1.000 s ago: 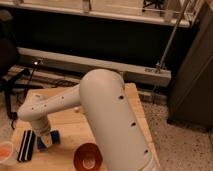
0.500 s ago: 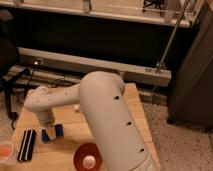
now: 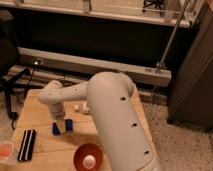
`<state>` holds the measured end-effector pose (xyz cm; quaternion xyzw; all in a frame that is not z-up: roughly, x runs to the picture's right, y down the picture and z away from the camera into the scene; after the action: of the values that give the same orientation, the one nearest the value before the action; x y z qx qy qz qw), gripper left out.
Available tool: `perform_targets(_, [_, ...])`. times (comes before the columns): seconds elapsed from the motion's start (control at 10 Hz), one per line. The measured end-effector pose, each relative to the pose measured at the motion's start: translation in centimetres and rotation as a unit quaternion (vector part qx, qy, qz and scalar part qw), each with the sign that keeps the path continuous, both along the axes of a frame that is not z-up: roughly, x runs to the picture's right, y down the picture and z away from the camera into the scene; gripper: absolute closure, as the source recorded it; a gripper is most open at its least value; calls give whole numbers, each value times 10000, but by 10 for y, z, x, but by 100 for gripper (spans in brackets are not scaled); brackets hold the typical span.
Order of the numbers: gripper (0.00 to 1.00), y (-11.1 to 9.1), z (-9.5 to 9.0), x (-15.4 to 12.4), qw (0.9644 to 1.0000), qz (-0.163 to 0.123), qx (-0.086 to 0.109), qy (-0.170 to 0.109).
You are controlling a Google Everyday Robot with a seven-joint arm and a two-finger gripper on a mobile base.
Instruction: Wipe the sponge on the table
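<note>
Camera view: the gripper (image 3: 61, 121) sits low over the table (image 3: 40, 107), its claw pinching the blue sponge (image 3: 68, 125), near a striped block (image 3: 27, 145).

Robotics lab, probably. White robot arm (image 3: 115, 115) centre, pincer (image 3: 61, 121) down at the wooden surface (image 3: 40, 107) lower left; speckled floor (image 3: 175, 145) right, metal rail (image 3: 95, 65) behind.

The claw (image 3: 62, 124) sits low at the left middle, pinched tight on the sponge (image 3: 56, 129). The tabletop (image 3: 35, 110) has free room at the upper left. A striped black block (image 3: 26, 145) blocks the lower left, an orange bowl (image 3: 88, 156) the bottom, and the big white arm (image 3: 117, 120) the right.
</note>
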<state>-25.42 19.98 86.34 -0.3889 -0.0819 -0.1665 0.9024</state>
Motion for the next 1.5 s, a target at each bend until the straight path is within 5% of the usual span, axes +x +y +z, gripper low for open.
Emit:
perform_targets(0.4, [76,9,-10,56,9989,116,-22,461])
perform_targets(0.8, [76,35,-38,80,9973,258,-2,684])
perform_targets(1.1, [76,62,-61,70,9980,238,-71,577])
perform_targets(1.5, [76,85,-91,23,10000,-46,-66,46])
